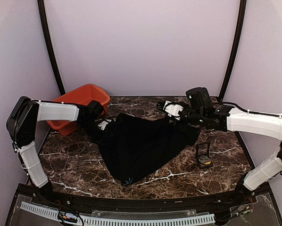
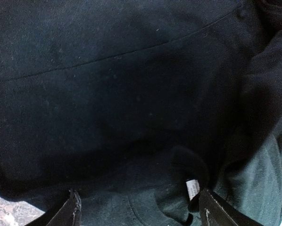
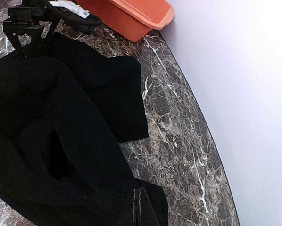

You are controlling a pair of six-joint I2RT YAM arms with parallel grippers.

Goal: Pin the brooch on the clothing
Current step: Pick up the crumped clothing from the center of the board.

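Note:
The clothing, a black T-shirt (image 1: 141, 143), lies bunched on the marble table with its light-blue print (image 1: 128, 181) at the near hem. My left gripper (image 1: 104, 126) is at the shirt's left edge. In the left wrist view it (image 2: 140, 194) is open, its jaws wide apart over the collar, with the white label (image 2: 192, 187) by the right finger. My right gripper (image 1: 169, 118) is shut on the shirt's far right corner; its closed fingers show at the bottom centre of the right wrist view. The brooch (image 1: 205, 162) shows as a small yellow spot in the case.
A small black hinged case (image 1: 204, 154) stands open on the table right of the shirt. An orange tub (image 1: 82, 104) sits at the back left, behind the left arm, and is seen in the right wrist view as the tub (image 3: 131, 16). Purple walls close in on three sides.

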